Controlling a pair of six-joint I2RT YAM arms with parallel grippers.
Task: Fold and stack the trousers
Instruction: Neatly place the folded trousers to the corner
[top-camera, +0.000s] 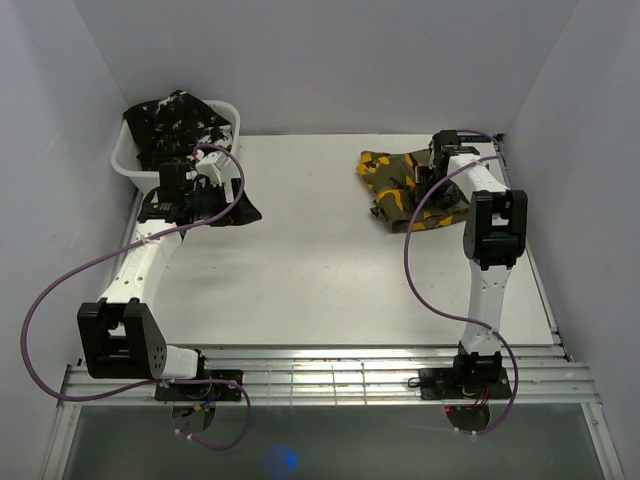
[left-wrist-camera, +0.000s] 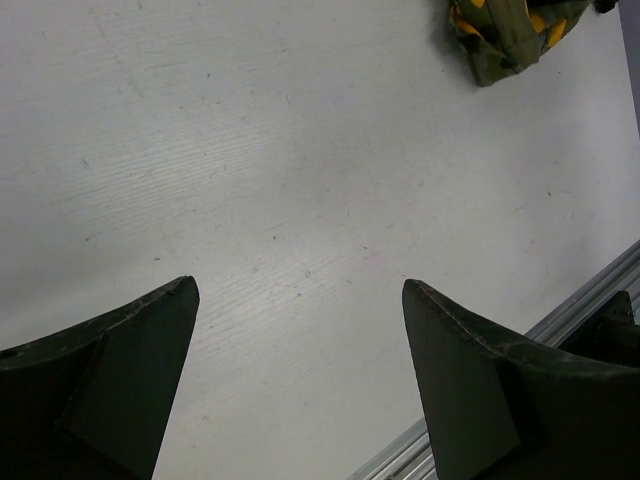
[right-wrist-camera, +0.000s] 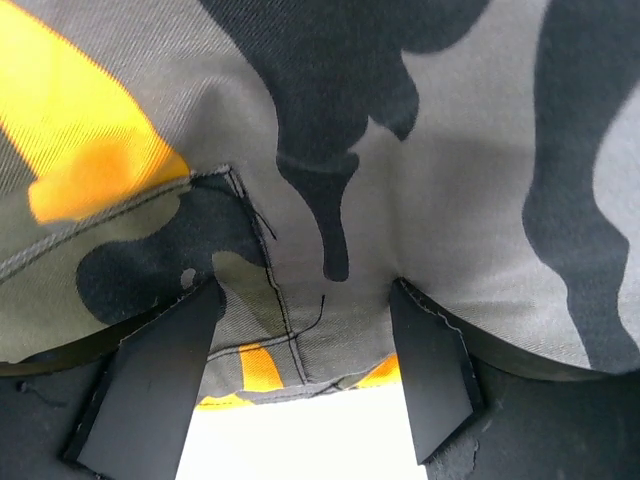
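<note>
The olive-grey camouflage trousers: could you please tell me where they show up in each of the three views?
Top external: the olive-grey trousers lie at the table's far right.
Left wrist: the trousers peek in at the top right corner.
Right wrist: the trousers fill almost the whole frame, just beyond the right hand.
Shared landmark: the white table, which shows in all three views.

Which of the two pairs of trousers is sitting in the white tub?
The black pair with white flecks, heaped in the tub at the far left. The olive and orange pair lies on the table instead.
</note>
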